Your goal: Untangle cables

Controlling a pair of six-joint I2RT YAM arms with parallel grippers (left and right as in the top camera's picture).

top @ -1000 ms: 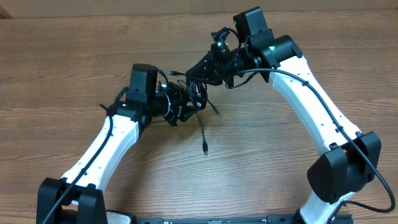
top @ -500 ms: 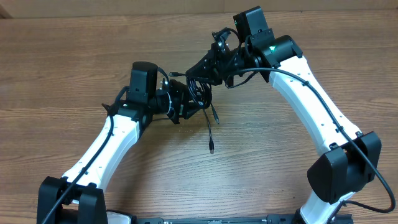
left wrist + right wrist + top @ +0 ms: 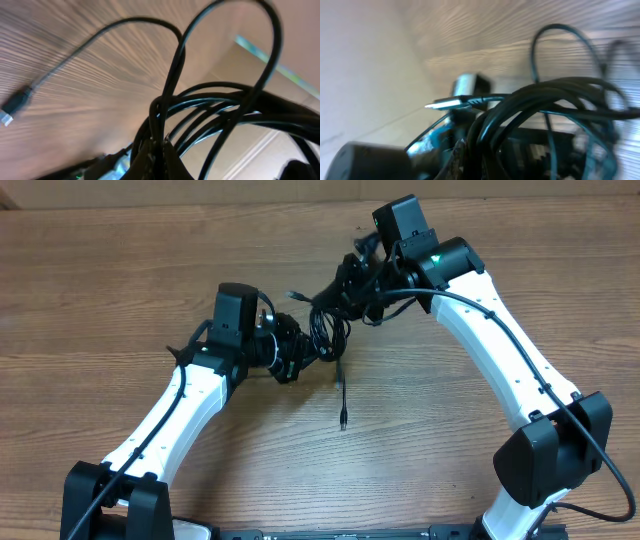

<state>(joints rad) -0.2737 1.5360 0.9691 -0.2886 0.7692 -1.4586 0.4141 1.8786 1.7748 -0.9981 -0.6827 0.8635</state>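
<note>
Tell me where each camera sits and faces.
Overhead: above the table, looking down at a slant; left arm, right arm, cables between them.
Left wrist: on the left arm, facing looped cables and a plug; jaws at bottom edge.
Right wrist: on the right arm, facing the cables; jaws blurred below.
Shared: all three see the cables.

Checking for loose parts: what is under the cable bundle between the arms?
Only two loose cable ends and wooden table show; directly beneath the bundle is hidden.
</note>
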